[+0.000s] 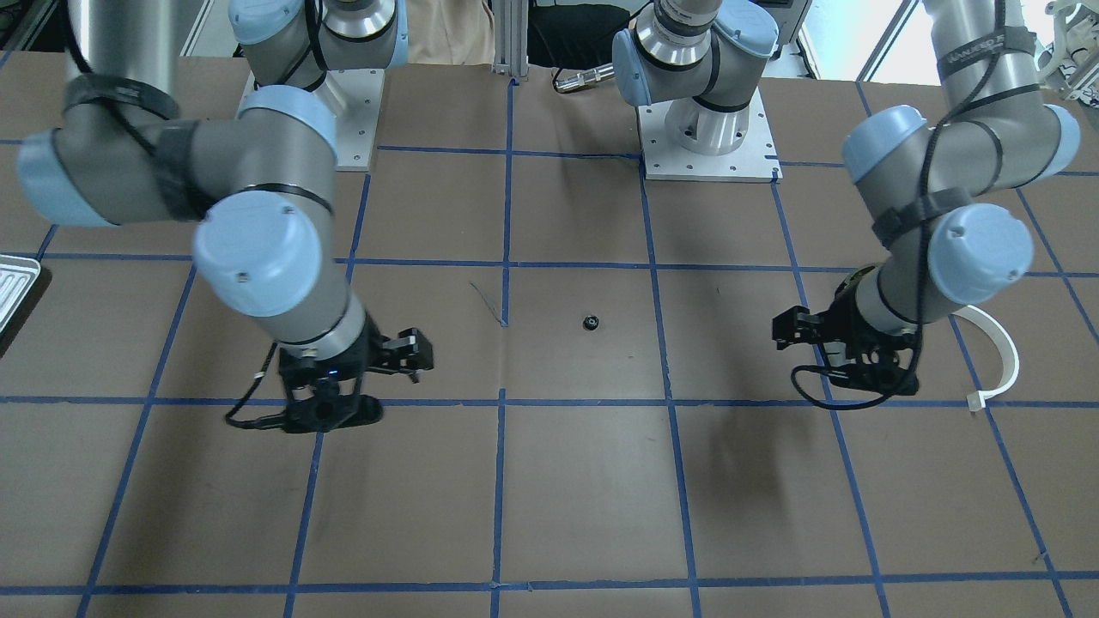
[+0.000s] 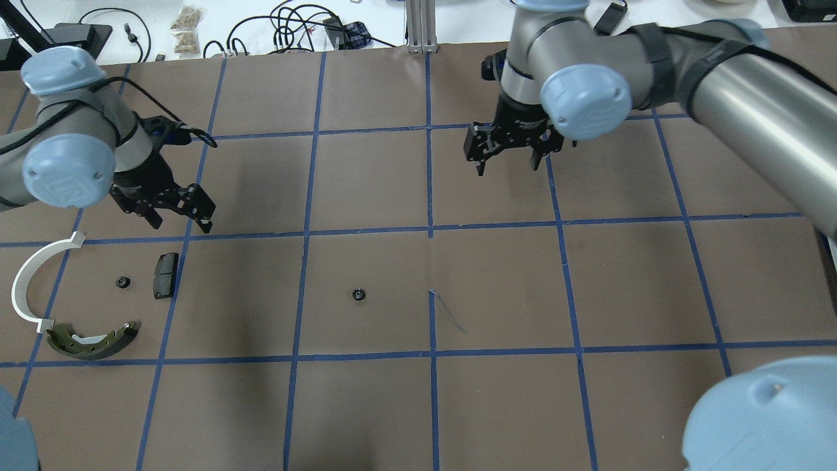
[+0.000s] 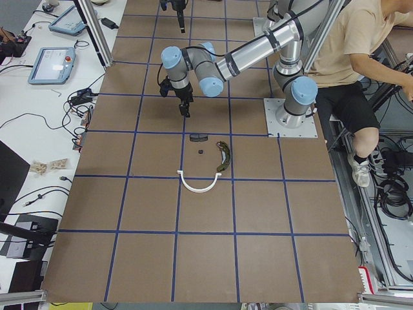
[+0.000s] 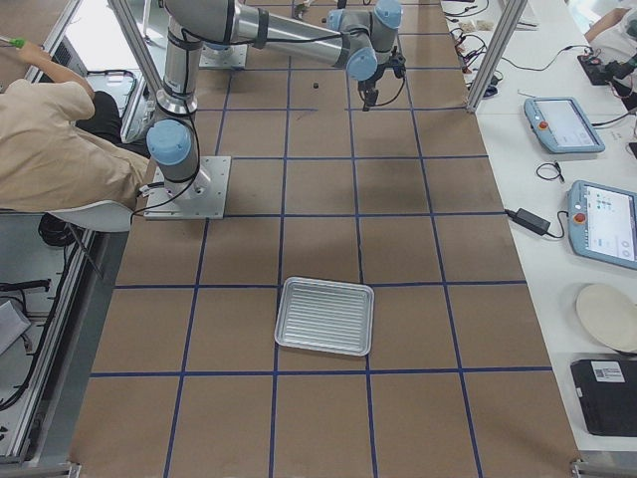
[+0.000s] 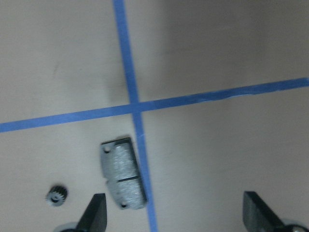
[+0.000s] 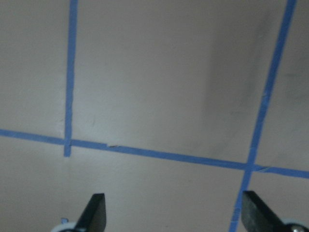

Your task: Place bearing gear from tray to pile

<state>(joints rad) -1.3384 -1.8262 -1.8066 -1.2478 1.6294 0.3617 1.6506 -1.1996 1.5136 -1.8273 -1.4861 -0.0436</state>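
One small dark bearing gear (image 2: pixel 358 294) lies alone on the brown table near the middle, also showing in the front view (image 1: pixel 591 323). A second gear (image 2: pixel 122 282) sits in the pile beside the dark grey pad (image 2: pixel 165 275), the white arc (image 2: pixel 29 281) and the olive brake shoe (image 2: pixel 91 340). My left gripper (image 2: pixel 183 226) hangs open just beyond the pile; its wrist view shows the pad (image 5: pixel 123 173) and the gear (image 5: pixel 57 195) below it. My right gripper (image 2: pixel 508 169) is open over bare table, holding nothing. The ribbed tray (image 4: pixel 323 316) looks bare.
Blue tape lines divide the brown table into squares. A corner of the tray (image 1: pixel 13 287) shows at the front view's left edge. A person in a beige shirt (image 3: pixel 361 39) sits behind the robot bases. Cables and tablets lie on the white bench (image 4: pixel 567 129) beyond the table.
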